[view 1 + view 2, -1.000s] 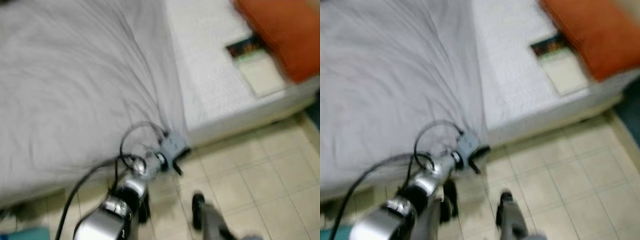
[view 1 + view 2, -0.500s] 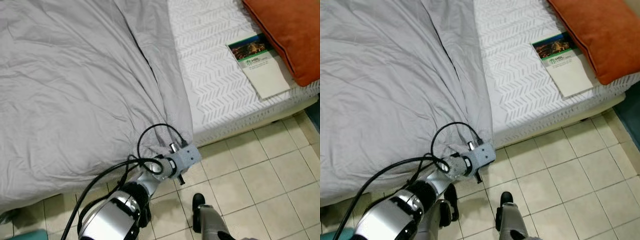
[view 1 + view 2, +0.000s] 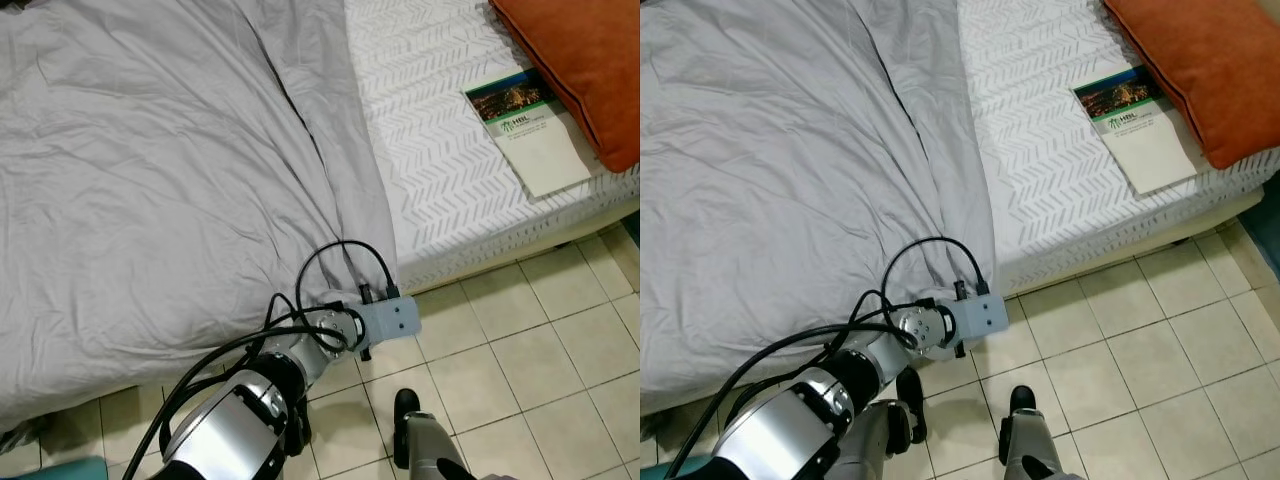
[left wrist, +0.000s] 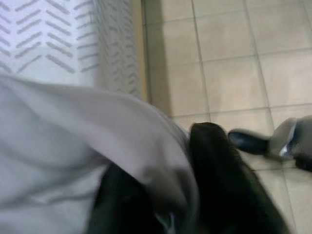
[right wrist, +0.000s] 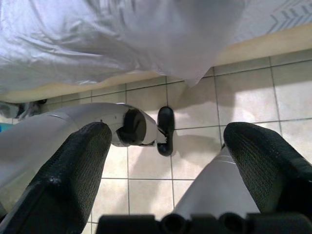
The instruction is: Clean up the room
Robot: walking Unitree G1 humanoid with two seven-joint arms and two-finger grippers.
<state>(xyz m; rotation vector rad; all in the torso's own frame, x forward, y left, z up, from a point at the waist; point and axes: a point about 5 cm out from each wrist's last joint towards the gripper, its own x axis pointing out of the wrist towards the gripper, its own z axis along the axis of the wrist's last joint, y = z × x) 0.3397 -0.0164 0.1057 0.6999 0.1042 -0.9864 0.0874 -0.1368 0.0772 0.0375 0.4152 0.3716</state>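
Left claw (image 4: 190, 195) clamped on the duvet (image 3: 150, 180) corner, at the bed's (image 3: 450, 180) 6 o'clock edge. Right claw (image 5: 165, 146) wide open, empty. Pull toward 3 o'clock, low and even, over bare mattress; mind the book (image 3: 527, 130).

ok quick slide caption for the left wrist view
Left hand pinching the grey duvet at the bed's near edge, tiled floor beyond.
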